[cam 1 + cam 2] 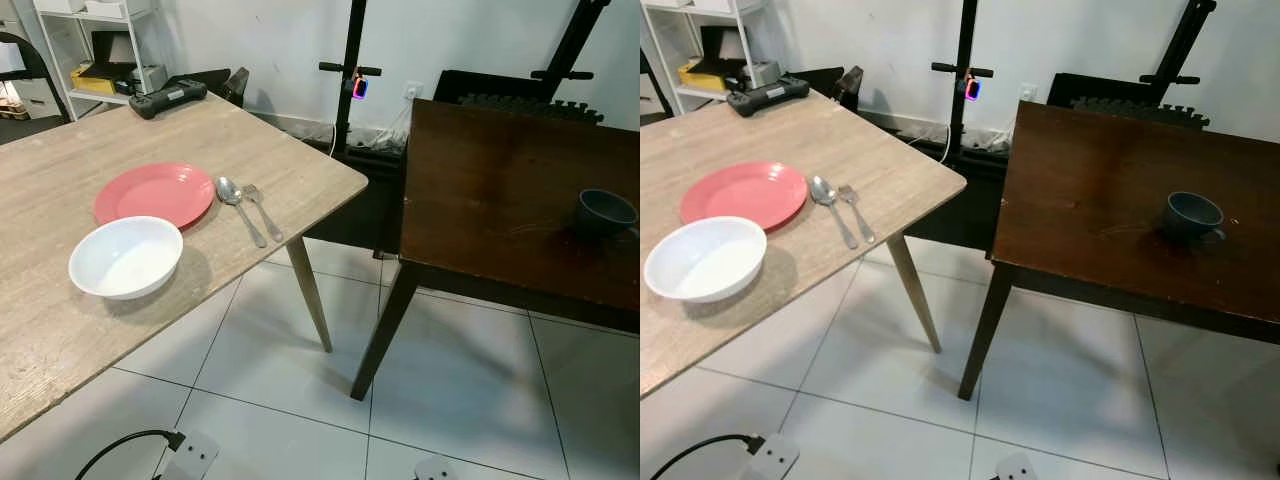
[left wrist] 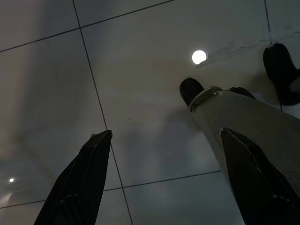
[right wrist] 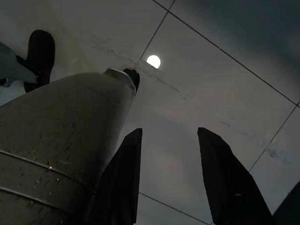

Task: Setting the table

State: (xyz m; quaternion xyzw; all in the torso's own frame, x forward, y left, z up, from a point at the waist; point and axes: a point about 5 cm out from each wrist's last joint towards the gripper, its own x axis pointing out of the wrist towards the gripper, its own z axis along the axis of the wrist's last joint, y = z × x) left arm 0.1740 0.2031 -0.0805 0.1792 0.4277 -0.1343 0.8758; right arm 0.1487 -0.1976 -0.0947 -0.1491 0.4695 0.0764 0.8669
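Fingers (image 2: 79, 187) parted over floor tiles (image 2: 140, 93), mug (image 1: 1193, 216) on dark table (image 1: 1110, 190)

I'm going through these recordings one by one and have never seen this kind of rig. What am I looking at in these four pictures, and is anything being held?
This is a walking humanoid robot with two arms, each ending in a pincer of two long black fingers. The two bright pictures come from the stereo camera on its head, looking forward and down. They show a light wooden table with a pink plate, a white bowl in front of it, and a spoon and fork side by side to the right of the plate. A dark wooden table to the right carries a dark mug.

The two dim pictures come from the wrist cameras. The left pincer and right pincer both hang open over the tiled floor beside the robot's legs, holding nothing.
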